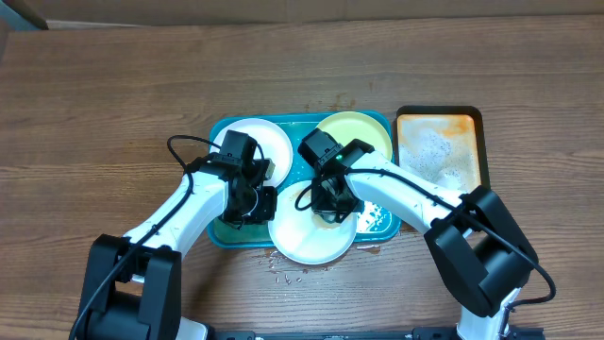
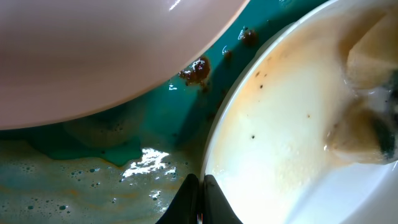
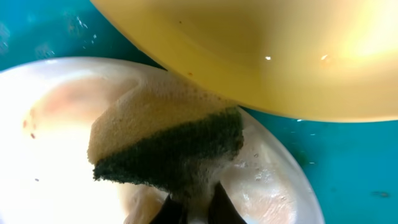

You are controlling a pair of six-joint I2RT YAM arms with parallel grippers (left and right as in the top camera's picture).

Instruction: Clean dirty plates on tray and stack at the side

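Observation:
The teal tray (image 1: 219, 232) holds three plates. A white plate (image 1: 269, 142) lies at its back left, a yellow-green plate (image 1: 363, 132) at its back right, and a front white plate (image 1: 307, 244) overhangs the near rim. My left gripper (image 1: 257, 200) is shut on the front plate's left rim, seen in the left wrist view (image 2: 200, 199). My right gripper (image 1: 330, 203) is shut on a yellow sponge with a dark green side (image 3: 165, 140). It presses the sponge onto the front plate (image 3: 50, 155), which is soapy. The yellow-green plate's edge (image 3: 249, 50) hangs over it.
A smaller orange tray with a black rim (image 1: 439, 142), foamy inside, stands right of the teal tray. Brown bits (image 2: 196, 71) and foamy water (image 2: 74, 180) lie on the teal tray floor. Drops and crumbs (image 1: 288, 274) lie on the wooden table in front.

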